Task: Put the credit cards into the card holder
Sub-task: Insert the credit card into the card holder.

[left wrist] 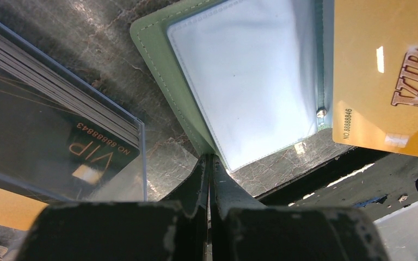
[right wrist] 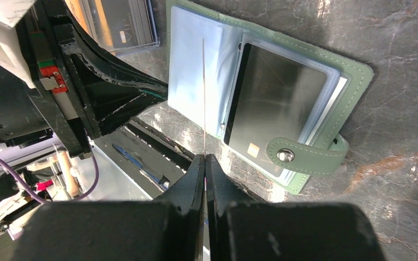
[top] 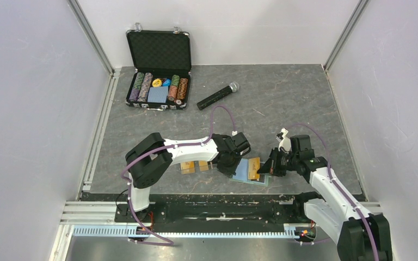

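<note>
The sage-green card holder [top: 245, 173] lies open near the table's front edge, its light blue sleeves [left wrist: 245, 76] facing up. A black card [right wrist: 275, 103] sits in its right-hand sleeve, above the snap strap [right wrist: 305, 156]. My right gripper [right wrist: 204, 156] is shut on a gold card [left wrist: 386, 70], which shows edge-on as a thin line [right wrist: 204, 92] standing over the holder's middle. My left gripper [left wrist: 211, 159] is shut, its tips against the holder's green edge; I cannot tell whether it pinches it. Two orange cards [top: 195, 166] lie left of the holder.
A clear plastic tray [left wrist: 133, 117] with a black VIP card [left wrist: 60, 130] stands just left of the holder. At the back left are an open case of poker chips [top: 158, 81] and a black microphone [top: 217, 95]. The table's front edge [top: 223, 190] is close.
</note>
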Motion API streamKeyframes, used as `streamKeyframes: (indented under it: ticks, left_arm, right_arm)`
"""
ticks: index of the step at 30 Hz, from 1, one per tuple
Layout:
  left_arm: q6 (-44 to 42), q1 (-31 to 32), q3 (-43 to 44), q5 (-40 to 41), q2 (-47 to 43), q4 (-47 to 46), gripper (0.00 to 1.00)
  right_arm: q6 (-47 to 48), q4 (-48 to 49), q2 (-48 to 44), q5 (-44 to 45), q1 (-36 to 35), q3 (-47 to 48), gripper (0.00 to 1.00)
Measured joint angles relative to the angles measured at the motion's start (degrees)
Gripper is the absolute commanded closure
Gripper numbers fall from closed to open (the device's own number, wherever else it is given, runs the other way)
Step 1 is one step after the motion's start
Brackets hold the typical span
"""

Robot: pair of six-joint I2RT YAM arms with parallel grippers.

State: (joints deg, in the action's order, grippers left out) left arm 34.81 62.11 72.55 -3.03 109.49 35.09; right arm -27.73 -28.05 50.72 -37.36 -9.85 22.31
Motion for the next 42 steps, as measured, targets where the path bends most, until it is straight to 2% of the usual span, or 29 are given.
streamKeyframes:
  ticks: [10,32,42]
  left_arm:
    - [0.0,0.0,0.0,0.0,0.0,0.0,0.98]
    - [0.0,0.0,0.2,0.0,0.1,0.2,0.98]
    - [0.0,0.0,0.4,0.0,0.3,0.5,0.98]
  right_arm:
    - [0.5,1.1,3.8,0.1,0.0,-0.4,1.0]
    - [0.0,13.4,11.4,-1.8,0.2,-4.7,1.0]
    - [-4.3,20.6,11.6,-2.4,0.2,-8.7,1.0]
